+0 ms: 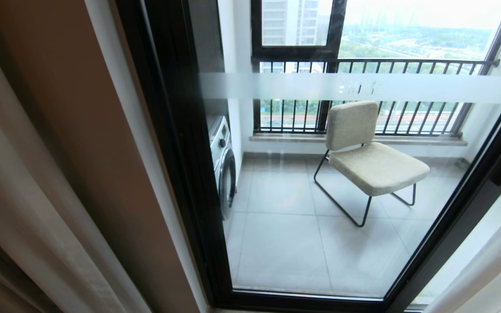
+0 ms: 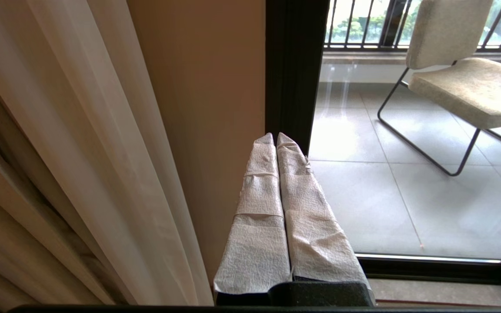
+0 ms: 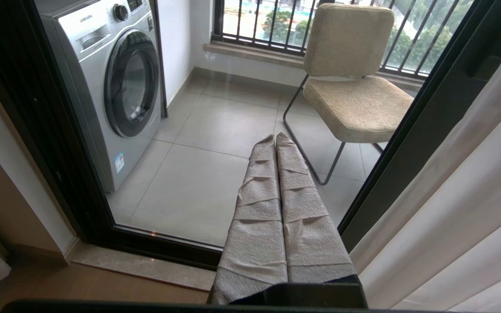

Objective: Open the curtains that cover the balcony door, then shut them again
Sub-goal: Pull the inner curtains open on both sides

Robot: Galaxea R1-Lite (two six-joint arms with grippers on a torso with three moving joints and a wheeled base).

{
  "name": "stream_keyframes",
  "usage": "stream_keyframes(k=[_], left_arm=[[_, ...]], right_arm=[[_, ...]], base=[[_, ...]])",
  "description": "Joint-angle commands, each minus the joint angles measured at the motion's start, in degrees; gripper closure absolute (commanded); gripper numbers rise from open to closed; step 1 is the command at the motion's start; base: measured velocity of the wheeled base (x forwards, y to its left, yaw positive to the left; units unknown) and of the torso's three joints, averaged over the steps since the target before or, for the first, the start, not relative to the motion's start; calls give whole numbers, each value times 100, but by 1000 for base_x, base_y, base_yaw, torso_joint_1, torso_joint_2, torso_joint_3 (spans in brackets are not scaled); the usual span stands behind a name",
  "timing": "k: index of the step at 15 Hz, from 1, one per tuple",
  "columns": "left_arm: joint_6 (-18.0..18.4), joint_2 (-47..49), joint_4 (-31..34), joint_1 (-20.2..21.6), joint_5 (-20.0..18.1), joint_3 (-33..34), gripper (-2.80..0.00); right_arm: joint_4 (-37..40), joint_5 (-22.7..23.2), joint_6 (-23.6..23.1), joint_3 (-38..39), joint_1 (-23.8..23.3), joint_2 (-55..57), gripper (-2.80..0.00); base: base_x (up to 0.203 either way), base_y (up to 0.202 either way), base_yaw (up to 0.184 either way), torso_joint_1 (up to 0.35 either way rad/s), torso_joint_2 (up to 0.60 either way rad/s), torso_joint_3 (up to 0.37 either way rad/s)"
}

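Both grippers are pressed together on nothing. The left gripper (image 2: pixel 275 138) has the curtains (image 2: pixel 81 152) hanging just to its outer side, folds running floor to ceiling; the right gripper (image 3: pixel 275 139) has its own sheer panel (image 3: pixel 459 195) close on the opposite side. Beyond both tips stands the balcony door (image 1: pixel 320 243), uncovered (the 2 panels drawn back) — so closing likely means each arm reaching outward

The silver front-loading washing machine (image 3: pixel 102 87) is showing the brand name "SAMSUNG" on its detergent drawer panel. The horizontal frosted white band (image 1: pixel 363 88) on the black-framed glass balcony door (image 1: pixel 181 143) is bearing small characters, too small to read.
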Motion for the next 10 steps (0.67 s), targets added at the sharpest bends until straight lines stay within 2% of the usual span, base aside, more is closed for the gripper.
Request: stream_keyframes(k=[1, 8, 10], left_arm=[[-3, -12, -1, 1, 2, 0, 0], [15, -12, -1, 1, -6, 0, 0], [15, -12, -1, 1, -6, 0, 0]], right_arm=[[0, 6, -7, 0, 5, -2, 0], [0, 6, -7, 0, 5, -2, 0], [0, 6, -7, 0, -4, -2, 0]], base=[[0, 0, 0, 0, 0, 0], [0, 0, 0, 0, 0, 0], [-1, -82, -4, 0, 2, -1]])
